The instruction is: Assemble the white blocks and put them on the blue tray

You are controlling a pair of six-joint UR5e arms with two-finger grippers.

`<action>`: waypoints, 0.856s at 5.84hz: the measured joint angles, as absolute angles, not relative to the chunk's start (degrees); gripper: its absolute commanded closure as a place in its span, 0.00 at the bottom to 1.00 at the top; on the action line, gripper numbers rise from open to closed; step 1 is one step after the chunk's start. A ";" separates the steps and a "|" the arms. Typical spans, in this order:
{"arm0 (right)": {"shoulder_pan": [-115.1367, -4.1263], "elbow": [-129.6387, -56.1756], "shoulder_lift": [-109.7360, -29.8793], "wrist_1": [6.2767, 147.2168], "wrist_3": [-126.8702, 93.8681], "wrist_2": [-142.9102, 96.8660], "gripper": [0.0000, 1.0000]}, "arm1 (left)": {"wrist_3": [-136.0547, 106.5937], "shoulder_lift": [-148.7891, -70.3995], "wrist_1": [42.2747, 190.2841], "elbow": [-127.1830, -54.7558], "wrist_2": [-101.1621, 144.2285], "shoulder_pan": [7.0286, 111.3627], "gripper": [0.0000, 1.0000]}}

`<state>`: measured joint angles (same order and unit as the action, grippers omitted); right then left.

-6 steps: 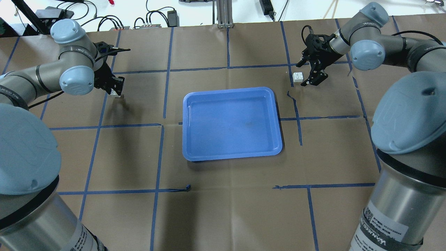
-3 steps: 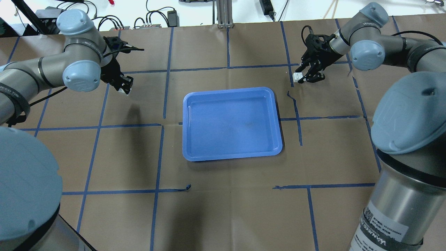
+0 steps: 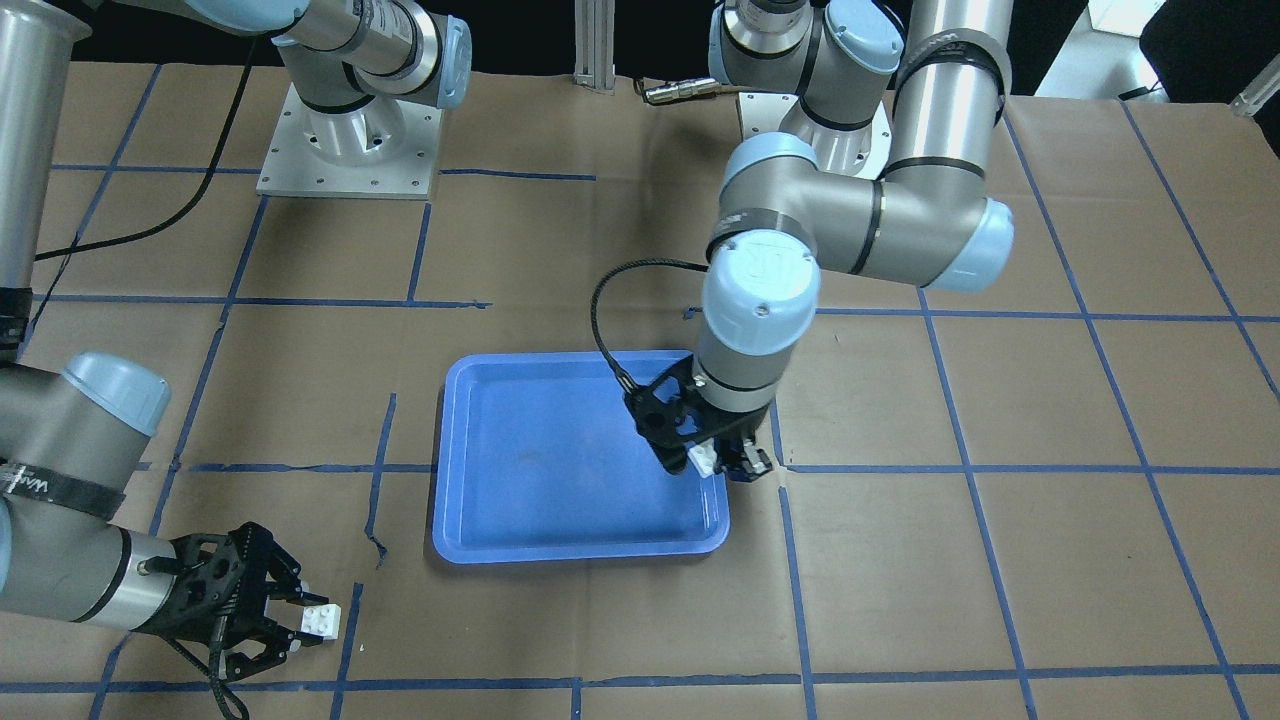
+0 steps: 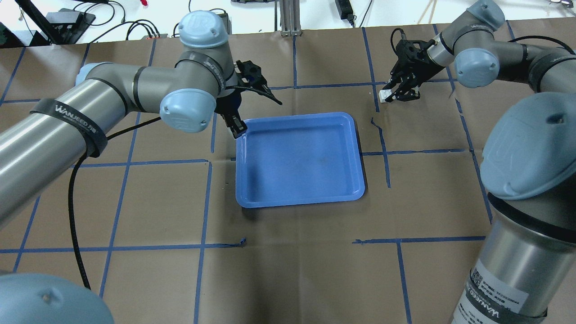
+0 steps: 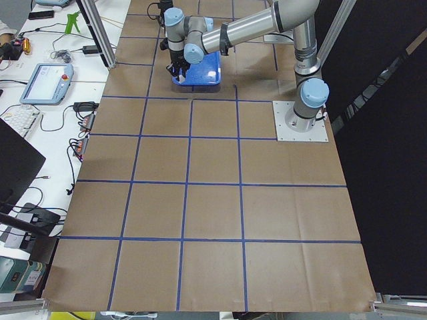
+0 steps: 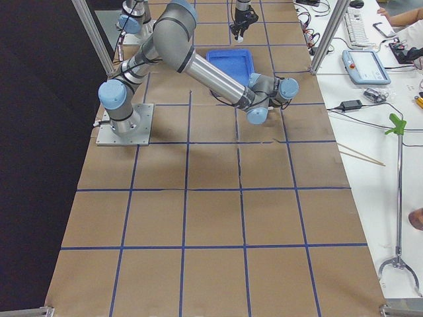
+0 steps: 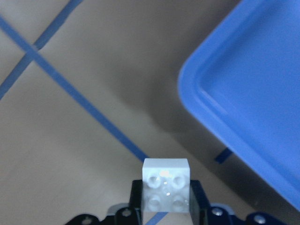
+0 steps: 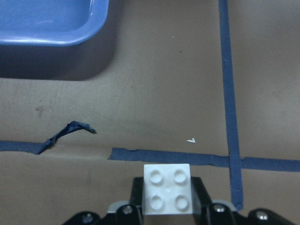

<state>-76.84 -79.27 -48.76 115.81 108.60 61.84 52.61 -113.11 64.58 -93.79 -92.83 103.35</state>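
You see the left arm reaching in, bent at the elbow; its left gripper (image 3: pixel 712 463) is clamped on one white block (image 7: pixel 166 187), just beside a corner of the blue tray (image 4: pixel 297 157). The right gripper (image 3: pixel 305 622) grips the second white block (image 8: pixel 168 188) over the brown paper (image 4: pixel 292 270), well apart from the tray. Two blocks, one tray.

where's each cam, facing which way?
Front-facing: across the table, steeply down on blue tray; both arms, left gripper view-right.
Overhead: behind the robot, forward and down; both arms, right gripper right.
Exterior left: table end; left arm near.
Exterior right: opposite end; right arm near.
Left wrist: past left-held white block to tray corner.
Right wrist: past right-held white block to tape.
Shared: tray in all.
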 measured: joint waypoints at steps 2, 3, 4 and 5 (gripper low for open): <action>-76.87 -78.62 -53.69 114.61 103.17 62.73 0.72 | 61.62 -114.05 62.93 -94.56 -91.29 108.66 0.84; -76.88 -79.98 -57.48 113.61 100.27 62.88 0.72 | 63.27 -115.39 60.19 -94.98 -89.71 109.77 0.84; -76.84 -82.86 -61.33 112.53 99.19 62.89 0.72 | 63.80 -117.40 56.89 -95.31 -89.25 110.78 0.83; -76.82 -86.00 -64.14 112.36 98.89 62.81 0.72 | 64.05 -119.15 54.59 -95.47 -89.32 111.50 0.83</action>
<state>-76.82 -86.00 -64.14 112.36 98.89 62.81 64.05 -119.15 54.59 -95.47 -89.32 111.50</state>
